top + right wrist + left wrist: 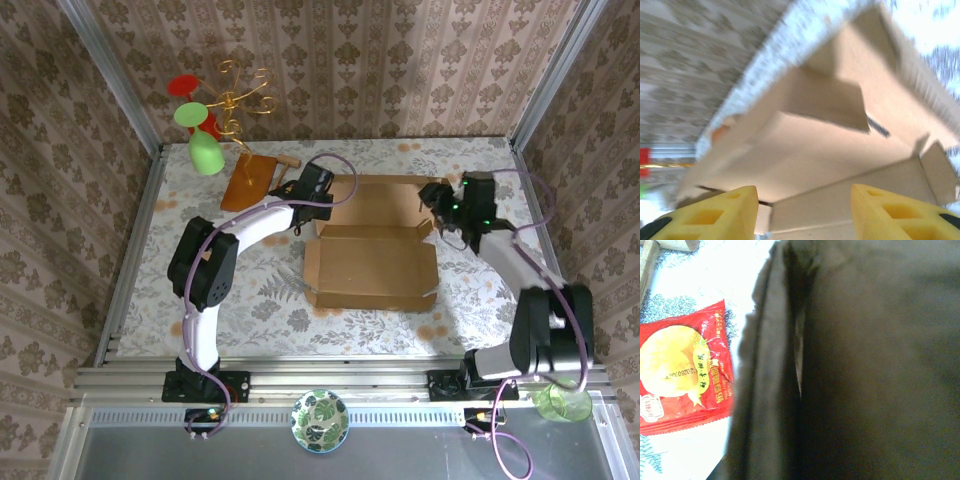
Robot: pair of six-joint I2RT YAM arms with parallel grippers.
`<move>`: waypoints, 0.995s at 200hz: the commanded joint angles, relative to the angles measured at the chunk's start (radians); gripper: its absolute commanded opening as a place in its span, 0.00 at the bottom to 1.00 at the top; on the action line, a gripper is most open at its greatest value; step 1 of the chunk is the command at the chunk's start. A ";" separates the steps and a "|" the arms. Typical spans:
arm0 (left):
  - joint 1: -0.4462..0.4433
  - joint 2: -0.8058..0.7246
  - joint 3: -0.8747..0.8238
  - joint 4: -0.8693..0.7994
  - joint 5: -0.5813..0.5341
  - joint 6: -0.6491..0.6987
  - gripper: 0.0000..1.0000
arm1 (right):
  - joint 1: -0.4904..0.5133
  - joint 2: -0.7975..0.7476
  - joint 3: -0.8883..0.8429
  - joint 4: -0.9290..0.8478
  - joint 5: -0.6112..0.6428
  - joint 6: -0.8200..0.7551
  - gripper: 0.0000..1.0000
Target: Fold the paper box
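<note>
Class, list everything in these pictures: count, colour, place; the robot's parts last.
paper box: one, brown, table centre
wooden board: one, orange-brown, left of box
wooden handle: one, pale, right of board
green glass: one, green, far left corner
red glass: one, red, behind green glass
wire stand: one, gold, far left corner
snack packet: one, red, beside box
bowl: one, green-patterned, near ledge
cup: one, green, near right corner
left tool: one, dark, shut, box's rear left
right tool: one, yellow, open, box's rear right
</note>
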 commanded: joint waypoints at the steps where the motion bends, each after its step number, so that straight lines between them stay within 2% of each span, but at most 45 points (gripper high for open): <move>1: 0.019 0.002 0.068 -0.094 0.023 0.053 0.00 | -0.060 -0.098 0.023 -0.057 -0.042 -0.101 0.49; 24: 0.044 0.031 0.135 -0.197 0.069 0.057 0.00 | -0.105 -0.098 0.033 -0.049 -0.037 -0.122 0.43; 62: 0.069 0.058 0.169 -0.253 0.113 0.073 0.00 | -0.192 -0.012 0.014 -0.025 -0.033 -0.116 0.31; 103: 0.086 0.089 0.184 -0.257 0.138 0.066 0.00 | -0.229 0.199 0.013 0.037 -0.211 -0.216 0.23; 124: 0.101 0.110 0.204 -0.267 0.157 0.066 0.00 | -0.227 0.269 0.047 0.019 -0.278 -0.265 0.22; 199: 0.123 0.184 0.303 -0.312 0.205 0.105 0.00 | -0.153 0.387 0.127 -0.095 -0.340 -0.471 0.25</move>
